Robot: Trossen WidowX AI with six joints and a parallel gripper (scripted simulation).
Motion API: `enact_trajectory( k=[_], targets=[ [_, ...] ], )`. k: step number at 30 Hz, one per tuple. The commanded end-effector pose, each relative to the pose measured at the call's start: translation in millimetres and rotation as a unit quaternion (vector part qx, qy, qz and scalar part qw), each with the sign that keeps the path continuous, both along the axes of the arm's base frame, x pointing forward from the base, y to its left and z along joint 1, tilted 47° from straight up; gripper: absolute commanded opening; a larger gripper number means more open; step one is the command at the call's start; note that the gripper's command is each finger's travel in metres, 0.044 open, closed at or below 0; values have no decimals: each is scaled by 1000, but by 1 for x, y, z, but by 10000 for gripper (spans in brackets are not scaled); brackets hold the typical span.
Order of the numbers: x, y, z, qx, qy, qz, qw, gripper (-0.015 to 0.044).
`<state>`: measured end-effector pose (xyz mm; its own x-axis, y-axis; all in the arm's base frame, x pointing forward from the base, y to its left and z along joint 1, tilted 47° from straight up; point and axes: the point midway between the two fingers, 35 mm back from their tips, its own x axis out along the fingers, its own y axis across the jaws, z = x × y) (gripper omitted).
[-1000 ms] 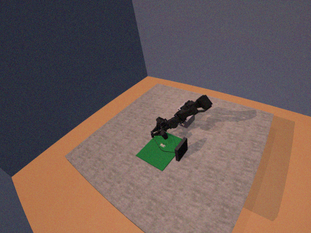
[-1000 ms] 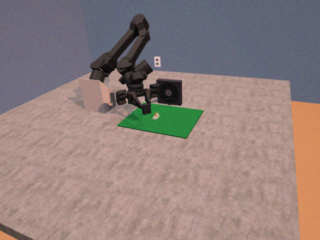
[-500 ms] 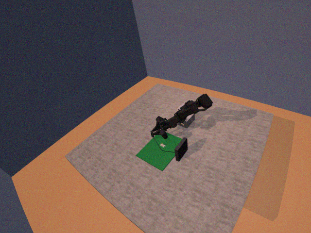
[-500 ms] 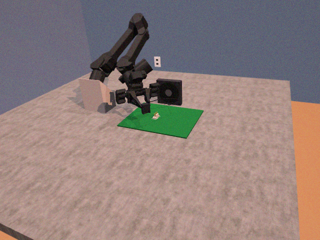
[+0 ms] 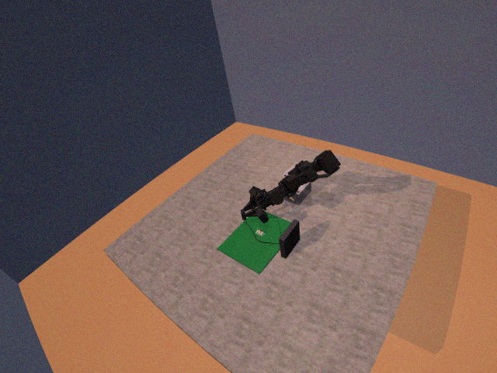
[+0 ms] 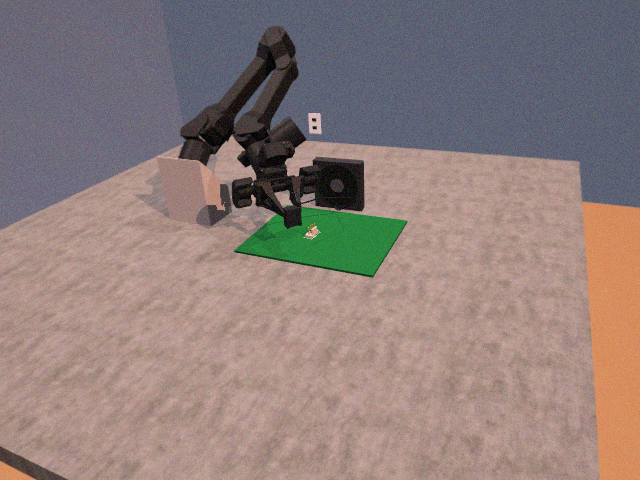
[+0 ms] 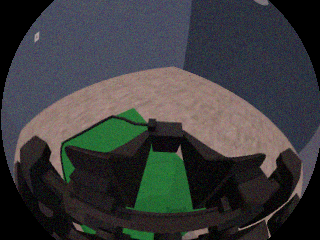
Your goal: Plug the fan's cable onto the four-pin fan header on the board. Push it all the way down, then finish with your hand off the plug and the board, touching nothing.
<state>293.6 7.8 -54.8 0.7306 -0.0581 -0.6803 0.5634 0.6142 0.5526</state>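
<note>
My gripper (image 5: 243,214) (image 6: 292,217) (image 7: 166,133) is shut on the fan plug (image 7: 152,125), a small dark block at the fingertips, mostly hidden by them. The thin black cable (image 5: 265,242) (image 7: 114,117) runs from it in a loose curve to the black fan (image 5: 290,238) (image 6: 338,184). The fingertips hang above the green board (image 5: 256,256) (image 6: 361,248) (image 7: 95,142), to one side of the header. The white four-pin header (image 5: 259,231) (image 6: 311,231) stands on the board with its pins bare and upright. The header cannot be made out in the wrist view.
The fan stands upright at the board's edge, with its cable passing over the board. A pale wedge-shaped block (image 6: 180,191) stands near the arm's base. A white outlet (image 6: 314,123) is on the wall behind.
</note>
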Motion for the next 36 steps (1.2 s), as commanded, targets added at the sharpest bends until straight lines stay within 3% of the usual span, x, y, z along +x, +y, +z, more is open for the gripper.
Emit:
enact_trajectory(
  k=[1, 36],
  targets=[
    [0, 2, -2, 0, 0, -4, 1000, 0],
    [0, 26, -21, 1, 2, -5, 1000, 0]
  ],
)
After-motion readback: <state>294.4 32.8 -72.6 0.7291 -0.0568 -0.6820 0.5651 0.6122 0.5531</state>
